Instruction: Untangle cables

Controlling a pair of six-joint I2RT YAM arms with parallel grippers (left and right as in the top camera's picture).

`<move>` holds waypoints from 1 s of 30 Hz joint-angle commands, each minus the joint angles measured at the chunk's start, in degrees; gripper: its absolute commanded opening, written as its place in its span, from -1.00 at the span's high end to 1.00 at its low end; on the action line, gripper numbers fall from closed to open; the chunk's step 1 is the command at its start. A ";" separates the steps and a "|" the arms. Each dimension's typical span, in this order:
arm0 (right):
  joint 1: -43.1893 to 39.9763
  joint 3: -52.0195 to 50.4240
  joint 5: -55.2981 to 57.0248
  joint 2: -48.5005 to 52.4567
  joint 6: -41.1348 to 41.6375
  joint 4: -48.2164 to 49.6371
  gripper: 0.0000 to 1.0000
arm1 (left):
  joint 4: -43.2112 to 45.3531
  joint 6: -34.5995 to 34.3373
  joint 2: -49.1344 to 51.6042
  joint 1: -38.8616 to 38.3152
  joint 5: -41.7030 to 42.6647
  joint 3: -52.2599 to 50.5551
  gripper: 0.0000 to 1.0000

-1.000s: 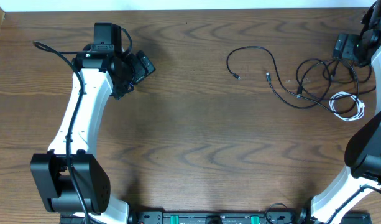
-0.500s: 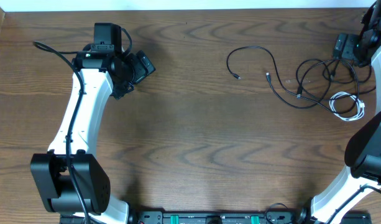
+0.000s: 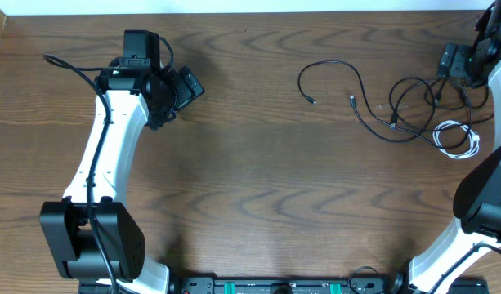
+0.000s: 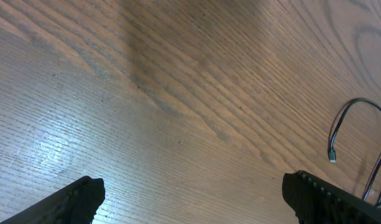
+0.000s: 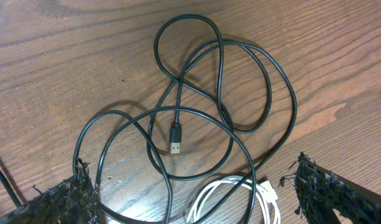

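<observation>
The cables lie at the table's right side. One black cable [image 3: 336, 72] curls alone toward the middle, its plug end [image 4: 332, 155] also showing in the left wrist view. A tangle of black loops [image 3: 418, 102] sits further right, with a coiled white cable [image 3: 458, 140] at its lower edge. In the right wrist view the black loops [image 5: 221, 81] cross one another around a silver-tipped plug [image 5: 176, 140], and the white cable [image 5: 240, 199] lies between the fingers. My right gripper [image 5: 196, 199] hangs open just above this tangle. My left gripper [image 3: 178, 96] is open over bare wood far to the left.
The wooden table [image 3: 250, 188] runs to a white far edge at the top of the overhead view. A thick black arm cord [image 3: 70, 69] loops beside the left arm. The right arm's body [image 3: 487, 196] stands along the right edge.
</observation>
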 commanded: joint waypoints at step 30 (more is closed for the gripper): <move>-2.43 -0.02 -0.33 -0.76 0.74 -0.09 -0.98 | -0.20 0.15 0.00 0.15 0.02 -0.02 -0.96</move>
